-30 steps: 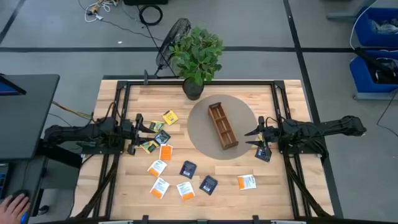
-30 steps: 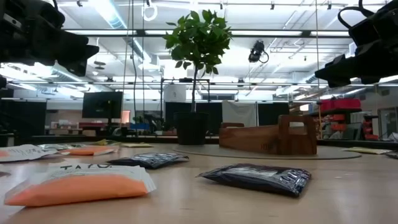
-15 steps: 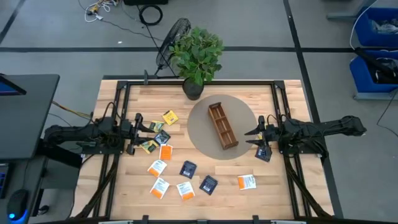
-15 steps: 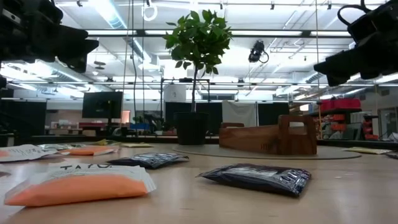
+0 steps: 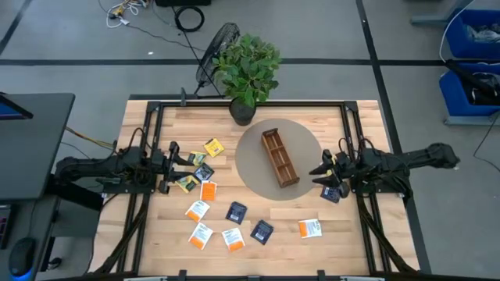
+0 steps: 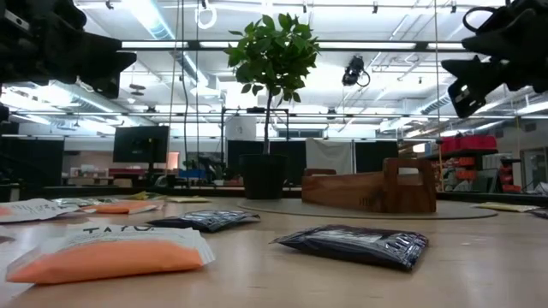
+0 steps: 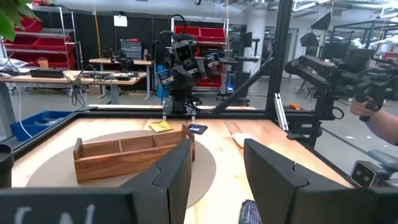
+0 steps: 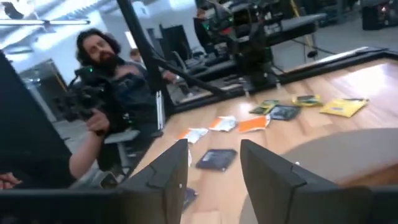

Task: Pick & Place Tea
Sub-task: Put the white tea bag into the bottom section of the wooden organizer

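The tea lies as several small flat sachets on the wooden table's left and near part: yellow (image 5: 213,147), green-and-black (image 5: 204,172), orange-and-white (image 5: 198,209) and navy (image 5: 237,211). One orange sachet (image 5: 309,228) and one navy sachet (image 5: 331,193) lie at the right. A long wooden compartment tray (image 5: 280,158) rests on a round mat. My left gripper (image 5: 190,162) hovers open above the left sachets, pointing level toward the tray (image 7: 130,158). My right gripper (image 5: 316,172) hovers open at the mat's right rim, with nothing between its fingers (image 8: 273,180).
A potted plant (image 5: 246,70) stands at the table's far edge. Black frame rails (image 5: 153,140) run along both sides. A person with a black controller arm stands beyond the table's near side. Bare wood (image 5: 281,226) lies between the near sachets.
My right gripper has rolled about its own pointing line and tipped up a little; in the low view its fingers stand higher and more slanted than before. The sachets and the tray have kept still.
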Available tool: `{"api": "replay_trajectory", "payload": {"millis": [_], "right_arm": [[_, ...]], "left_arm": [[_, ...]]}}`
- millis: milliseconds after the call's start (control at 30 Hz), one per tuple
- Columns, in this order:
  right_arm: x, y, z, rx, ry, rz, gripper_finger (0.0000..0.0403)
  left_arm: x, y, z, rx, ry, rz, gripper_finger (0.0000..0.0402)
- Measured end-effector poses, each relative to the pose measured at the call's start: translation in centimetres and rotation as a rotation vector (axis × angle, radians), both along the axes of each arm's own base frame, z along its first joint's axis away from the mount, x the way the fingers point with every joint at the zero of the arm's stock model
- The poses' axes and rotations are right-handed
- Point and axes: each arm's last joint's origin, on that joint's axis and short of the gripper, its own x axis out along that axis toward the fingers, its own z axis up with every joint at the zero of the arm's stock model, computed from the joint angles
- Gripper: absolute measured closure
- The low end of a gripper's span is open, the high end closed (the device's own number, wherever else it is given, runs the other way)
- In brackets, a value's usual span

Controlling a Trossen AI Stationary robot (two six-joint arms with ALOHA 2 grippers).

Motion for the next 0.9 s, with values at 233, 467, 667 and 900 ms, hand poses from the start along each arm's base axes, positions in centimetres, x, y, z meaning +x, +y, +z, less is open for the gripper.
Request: {"api": "replay_trajectory", "payload": {"millis": [233,467,667,900], "right_arm": [[0.8,0.8,0.6,-0.004,0.17,-0.044,0.0246],[2.6,2.9,3.0,0.073,0.421,0.017,0.0246],[4.2,5.5,4.3,0.103,0.779,-0.013,0.0246],[5.0,8.7,3.5,0.283,1.15,-0.075,0.0246]], "left_arm": [[0.0,0.0,0.0,-0.006,0.0,-0.001,0.025],[0.0,0.0,0.0,-0.007,-0.001,-0.001,0.025],[0.0,0.0,0.0,-0.012,0.0,-0.001,0.025],[0.0,0.0,0.0,-0.014,0.0,-0.002,0.025]]}}
